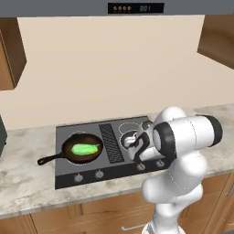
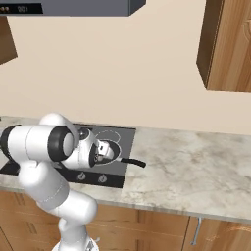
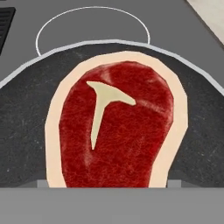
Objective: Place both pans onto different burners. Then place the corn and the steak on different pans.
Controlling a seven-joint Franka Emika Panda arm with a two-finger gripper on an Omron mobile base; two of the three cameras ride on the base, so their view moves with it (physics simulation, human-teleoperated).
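Marble bench (image 1: 27, 183) holds the cooktop; the steak (image 3: 116, 127) lies in the grey pan (image 3: 26, 131), right under the open pincer (image 1: 132, 142).

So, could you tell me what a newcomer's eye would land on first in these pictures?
Most striking is the raw red steak with its white fat rim and T-shaped bone mark, lying in the dark grey pan right under the hand camera. Next is the bright green corn cob in the rusty dark-brown skillet on the cooktop's left side.
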